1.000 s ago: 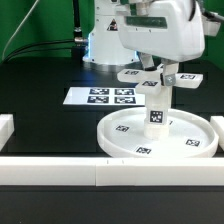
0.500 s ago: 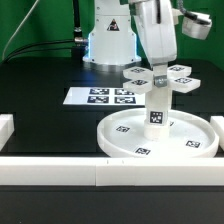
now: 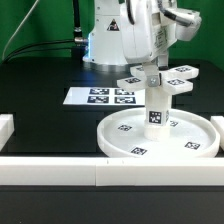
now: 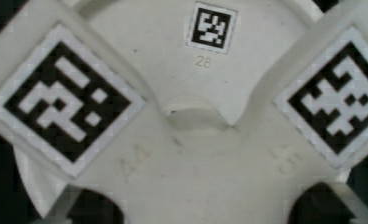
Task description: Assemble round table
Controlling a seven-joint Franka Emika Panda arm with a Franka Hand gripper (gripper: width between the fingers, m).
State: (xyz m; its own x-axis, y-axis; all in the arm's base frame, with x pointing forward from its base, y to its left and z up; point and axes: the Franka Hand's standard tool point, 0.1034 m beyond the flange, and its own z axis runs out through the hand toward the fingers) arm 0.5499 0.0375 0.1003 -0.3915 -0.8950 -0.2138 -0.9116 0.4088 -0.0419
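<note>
The large rimmed round disc [image 3: 120, 148] lies on the black table at the exterior view's right. The short thick leg [image 3: 156, 108] stands upright in its central hub. The cross-shaped piece [image 3: 178, 86] sits flat on top of the leg, with its tagged arms spread out. My gripper [image 3: 153, 68] comes straight down onto the middle of the cross. In the wrist view the cross-shaped piece [image 4: 190, 120] fills the picture, and my gripper [image 4: 202, 205] is shut on it, with a dark fingertip [image 4: 71, 208] at each side of its body.
The marker board [image 3: 100, 97] lies flat behind the disc toward the exterior view's left. A long white border bar [image 3: 60, 172] runs along the front edge, and another block [image 3: 5, 128] stands at the left. The robot base [image 3: 105, 45] is at the back.
My wrist and gripper have turned about the vertical axis, and the cross-shaped piece has turned with them on top of the leg. The disc and leg have turned a little too.
</note>
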